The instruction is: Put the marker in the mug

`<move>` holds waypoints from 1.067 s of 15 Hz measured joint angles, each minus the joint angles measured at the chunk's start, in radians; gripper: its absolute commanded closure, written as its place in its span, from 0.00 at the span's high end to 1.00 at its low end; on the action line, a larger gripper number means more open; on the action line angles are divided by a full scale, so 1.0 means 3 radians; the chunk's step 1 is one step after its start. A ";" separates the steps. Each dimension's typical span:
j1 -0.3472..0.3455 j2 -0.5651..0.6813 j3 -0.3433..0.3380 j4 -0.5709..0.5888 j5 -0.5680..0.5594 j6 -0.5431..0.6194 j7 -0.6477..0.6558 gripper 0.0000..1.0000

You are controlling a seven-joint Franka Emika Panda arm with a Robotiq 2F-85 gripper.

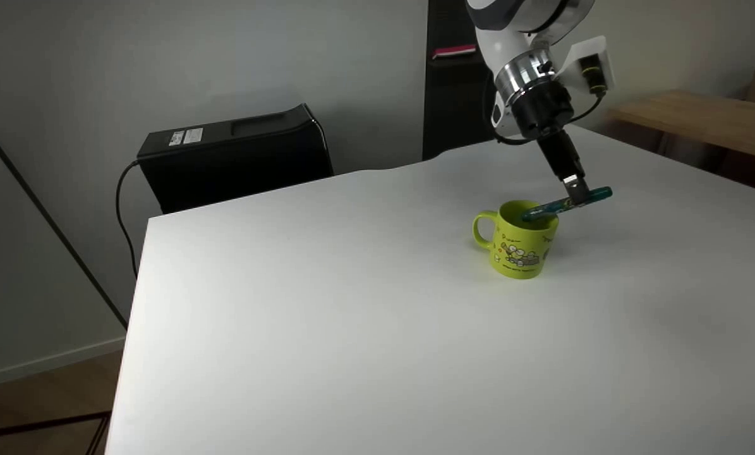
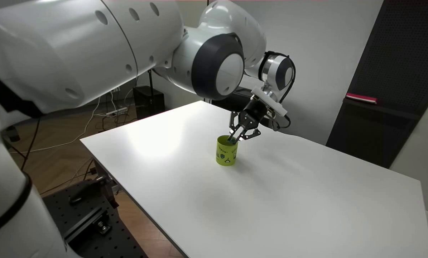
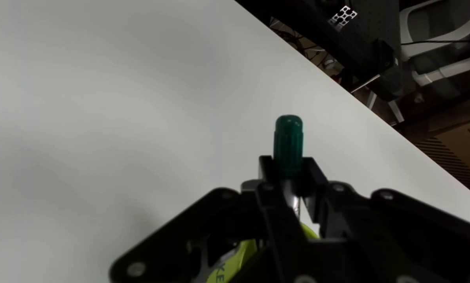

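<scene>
The marker (image 1: 557,207) (green-topped) slants, one end in the mug (image 1: 521,248), pinched between fingers (image 3: 315,179) closed to its width.

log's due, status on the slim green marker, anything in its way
Black fingers shut on slim green marker. Marker tilted, lower end at mouth of round lime-green mug. Possible snag: that slant against the mug.

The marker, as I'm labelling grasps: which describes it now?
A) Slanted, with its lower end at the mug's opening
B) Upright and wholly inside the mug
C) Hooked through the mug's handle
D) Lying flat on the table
A: in an exterior view the marker, clamped in the gripper, slopes down to the opening of the mug, its upper end sticking out beyond the fingers.
</scene>
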 measured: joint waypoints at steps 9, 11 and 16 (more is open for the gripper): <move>0.0061 0.0140 0.0004 0.0123 -0.0001 -0.0001 -0.0021 0.05; 0.0077 0.0164 0.0004 0.0159 -0.0006 -0.0001 -0.0039 0.05; 0.0102 0.0216 0.0004 0.0206 -0.0010 -0.0001 -0.0068 0.05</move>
